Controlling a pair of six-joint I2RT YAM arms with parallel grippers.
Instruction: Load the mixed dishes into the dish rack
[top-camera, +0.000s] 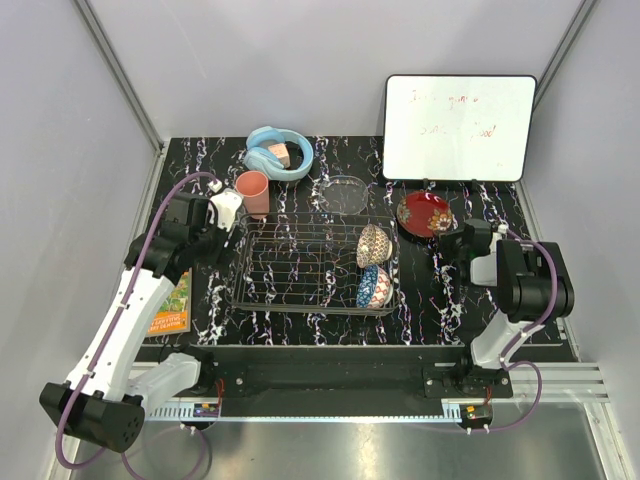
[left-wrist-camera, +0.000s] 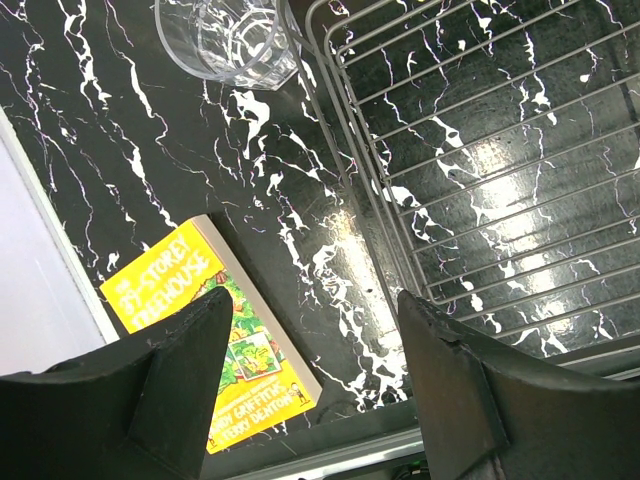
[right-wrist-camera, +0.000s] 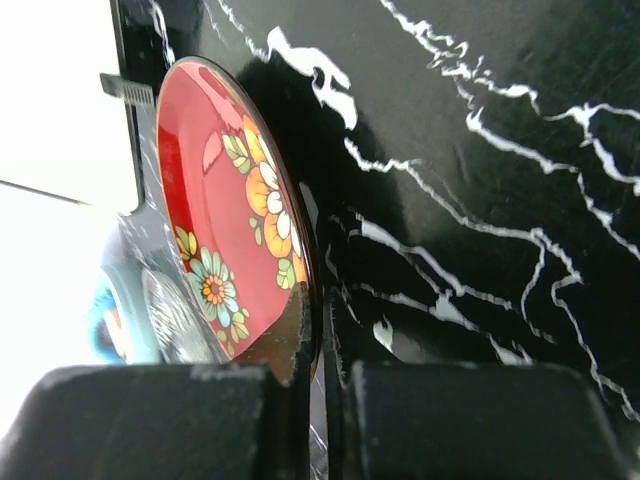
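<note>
The red lacquer dish (right-wrist-camera: 230, 220) is being gripped at its near rim by the closed jaws of the right gripper (right-wrist-camera: 320, 375), just off the dish rack's (top-camera: 310, 307) far right corner. Whether it is being lifted off the worktop (top-camera: 440, 300) cannot quite be told. The rack is lying to the dish's left, nearest this arm. Inside it, the beige bowl (top-camera: 373, 244) and blue bowl (top-camera: 374, 287) are being held on edge at the right end. Off the rack's left side, the left gripper (left-wrist-camera: 312, 300) is being held with jaws wide apart, gripping nothing, near the glass tumbler (left-wrist-camera: 230, 40).
</note>
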